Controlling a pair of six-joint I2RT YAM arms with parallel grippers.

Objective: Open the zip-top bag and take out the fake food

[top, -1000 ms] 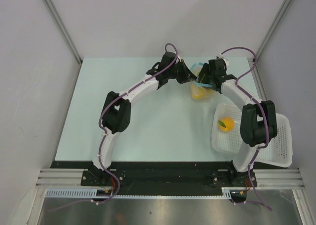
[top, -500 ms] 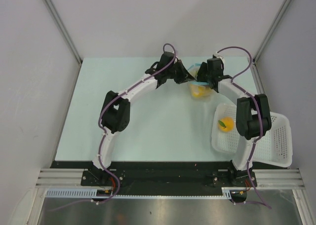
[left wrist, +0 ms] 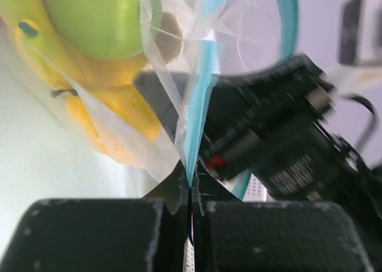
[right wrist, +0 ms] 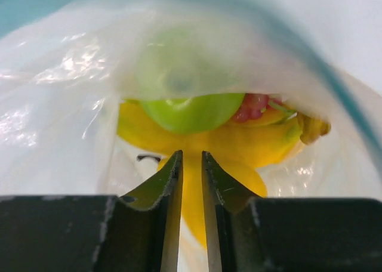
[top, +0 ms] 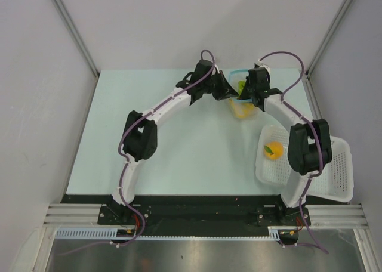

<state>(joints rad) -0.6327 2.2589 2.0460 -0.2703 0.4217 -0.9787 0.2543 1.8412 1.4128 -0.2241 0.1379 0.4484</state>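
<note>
Zip-top bag point(left wrist: 200, 105) pinched in left jaws, right jaws at its mouth

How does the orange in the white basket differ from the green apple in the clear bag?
The orange is orange with a small green leaf on it; the green apple is green all over. The orange lies uncovered in the white basket; the green apple sits inside the zip-top bag, pressed against yellow fruit and seen through plastic film. Both are small, rounded fruits.

light: I see bright, even | shadows: faint under arms | 2 wrist views: blurred close-up, glare on zip-top bag point(right wrist: 65, 63) | top view: sharp
</note>
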